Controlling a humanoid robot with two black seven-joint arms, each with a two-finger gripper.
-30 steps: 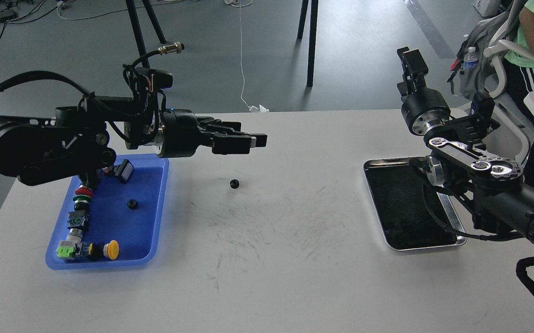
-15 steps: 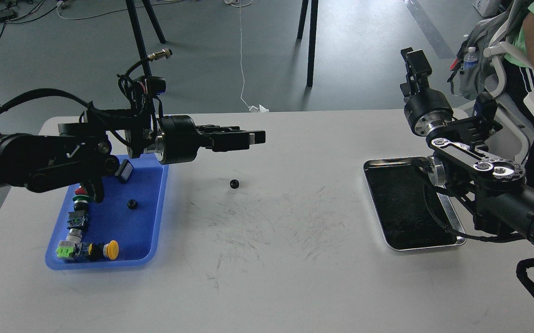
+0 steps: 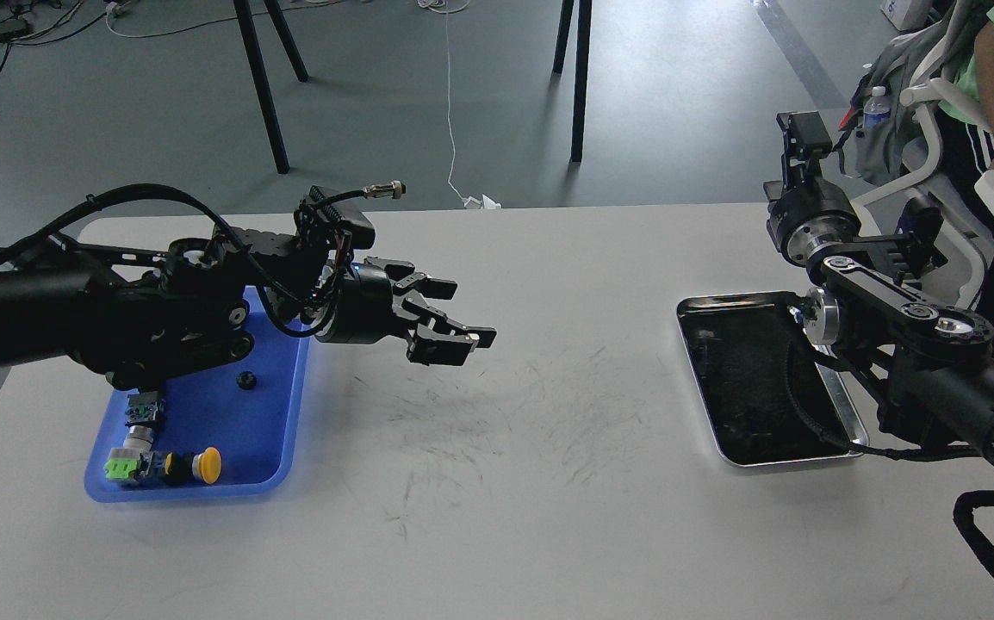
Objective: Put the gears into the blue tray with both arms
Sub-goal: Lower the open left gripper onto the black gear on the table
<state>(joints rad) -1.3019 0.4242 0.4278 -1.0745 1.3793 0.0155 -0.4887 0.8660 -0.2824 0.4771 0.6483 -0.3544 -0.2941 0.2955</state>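
Here, one gear (image 3: 245,380) lies flat on the floor of the blue tray (image 3: 290,413), near the tray's middle and apart from the other parts in it. The second gear cannot be seen; the spot of table under the left gripper's fingers is covered by them.

The left gripper (image 3: 445,331) reaches out past the tray's right rim over the bare white table (image 3: 497,482), angled down and to the right, its fingers (image 3: 443,346) spread wide apart with nothing visible between them. The left arm's forearm crosses over the far end of the tray and hides that part of it.

Along the tray's left and near sides sit push-button switches: a grey-bodied one (image 3: 140,410) beside the left wall, then a row at the near end with a green-capped piece (image 3: 121,468) and a yellow mushroom button (image 3: 207,463).

Well apart, on the right side of the table, a shiny steel tray (image 3: 841,405) with a dark bottom lies with its long side running away from the camera. The right arm's elbow hangs above its right edge. The right gripper (image 3: 804,138) points up and away beyond the table's far edge; it shows end-on and dark, so its opening cannot be told.
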